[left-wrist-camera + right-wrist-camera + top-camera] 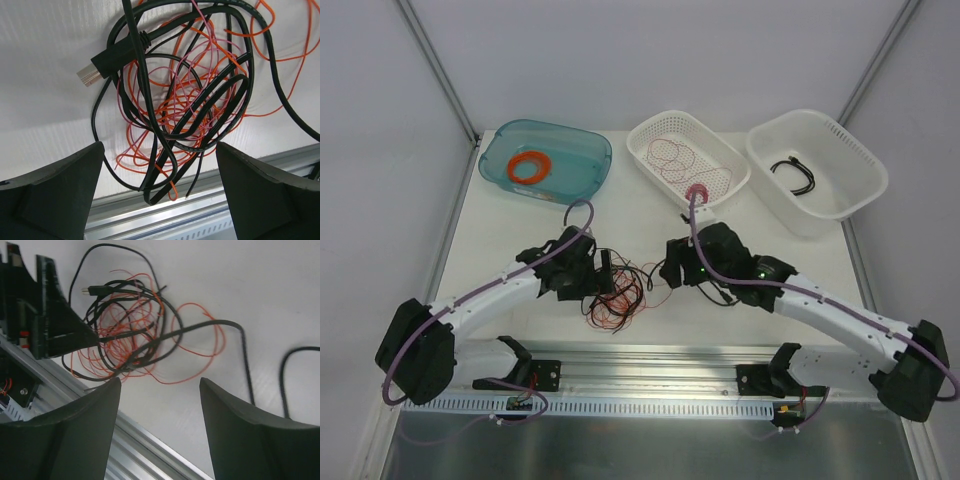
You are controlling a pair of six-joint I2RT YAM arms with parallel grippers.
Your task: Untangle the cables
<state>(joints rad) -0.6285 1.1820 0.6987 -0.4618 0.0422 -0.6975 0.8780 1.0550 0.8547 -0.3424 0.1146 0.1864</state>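
Note:
A tangle of thin black, orange and pink cables (pixel 617 292) lies on the white table between the two arms. In the left wrist view the cables (pixel 185 100) fill the middle, with a black USB plug (pixel 112 57) on top. My left gripper (pixel 159 192) is open, just above the tangle's near edge, holding nothing. My left gripper shows in the top view (pixel 604 272) at the tangle's left. My right gripper (pixel 160 412) is open and empty, to the right of the cables (pixel 130 337); in the top view it (pixel 672 268) hovers beside them.
A teal tray (pixel 582 172) holds a thick orange ring (pixel 530 168). A white basket (pixel 720 150) holds thin pink wire loops; a pink spool (pixel 698 192) sits at its front. A white bin (pixel 850 165) holds a black cable. A metal rail (pixel 650 365) runs along the near edge.

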